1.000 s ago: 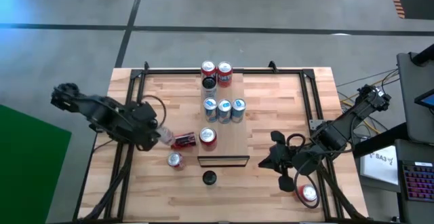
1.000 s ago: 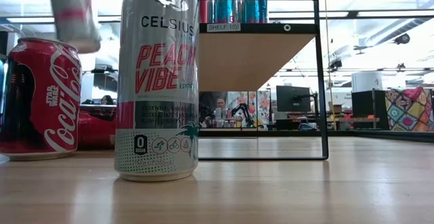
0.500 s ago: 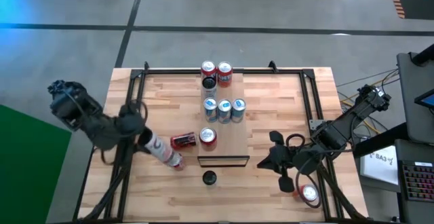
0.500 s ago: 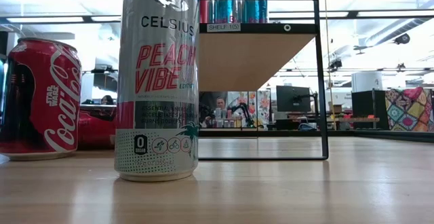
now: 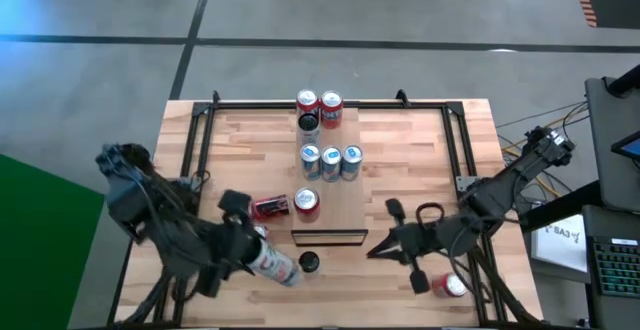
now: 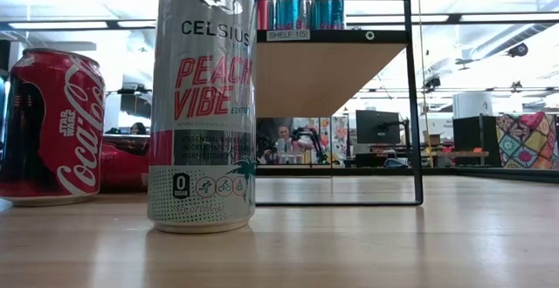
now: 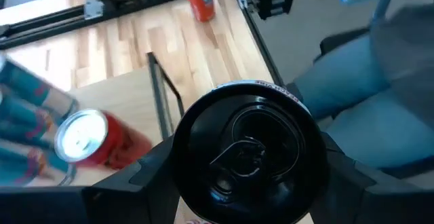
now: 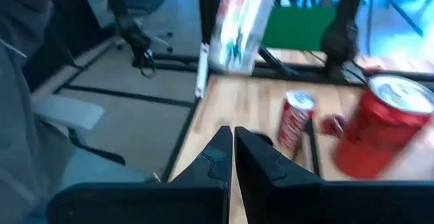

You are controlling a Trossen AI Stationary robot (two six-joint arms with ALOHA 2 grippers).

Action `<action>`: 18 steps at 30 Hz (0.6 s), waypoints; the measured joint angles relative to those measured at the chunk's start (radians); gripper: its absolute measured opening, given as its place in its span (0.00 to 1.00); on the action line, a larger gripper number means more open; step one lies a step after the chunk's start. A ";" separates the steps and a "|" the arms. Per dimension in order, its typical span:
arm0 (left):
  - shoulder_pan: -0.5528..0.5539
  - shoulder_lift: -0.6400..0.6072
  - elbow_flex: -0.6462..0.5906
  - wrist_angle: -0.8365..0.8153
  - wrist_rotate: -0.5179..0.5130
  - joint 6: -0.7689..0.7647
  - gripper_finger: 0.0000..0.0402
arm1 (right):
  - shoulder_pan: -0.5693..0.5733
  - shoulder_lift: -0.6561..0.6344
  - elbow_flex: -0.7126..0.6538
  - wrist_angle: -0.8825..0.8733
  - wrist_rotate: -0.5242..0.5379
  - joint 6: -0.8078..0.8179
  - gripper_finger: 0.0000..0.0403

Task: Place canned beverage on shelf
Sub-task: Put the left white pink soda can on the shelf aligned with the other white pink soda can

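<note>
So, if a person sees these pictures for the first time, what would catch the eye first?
Probably the left gripper, which holds a tall white can tilted above the table's near edge, left of the shelf. Next, the shelf itself in the middle of the table, with several cans standing on it. In the low view, a tall Celsius can fills the foreground beside a red Coca-Cola can.

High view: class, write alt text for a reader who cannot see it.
The left gripper holds a tall white can tilted above the table's near edge, short of the shelf. The shelf carries seven upright cans, and a red can lies beside it. The right gripper is shut, empty, right of the shelf.
</note>
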 joint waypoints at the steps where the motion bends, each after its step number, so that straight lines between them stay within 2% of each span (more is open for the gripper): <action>1: 0.000 0.027 0.033 -0.019 0.006 0.013 0.57 | -0.004 0.012 0.000 0.035 -0.012 -0.013 0.02; 4: -0.001 0.091 0.128 -0.085 0.018 0.035 0.57 | -0.019 0.053 0.017 0.079 -0.070 -0.042 0.02; 7: 0.000 0.143 0.215 -0.079 0.017 0.069 0.57 | -0.027 0.103 0.058 0.087 -0.083 -0.055 0.02; 10: -0.001 0.157 0.195 -0.044 0.017 0.118 0.57 | -0.038 0.154 0.105 0.084 -0.089 -0.057 0.02; 18: 0.000 0.186 0.189 -0.032 0.013 0.129 0.57 | -0.071 0.253 0.221 0.083 -0.101 -0.007 0.02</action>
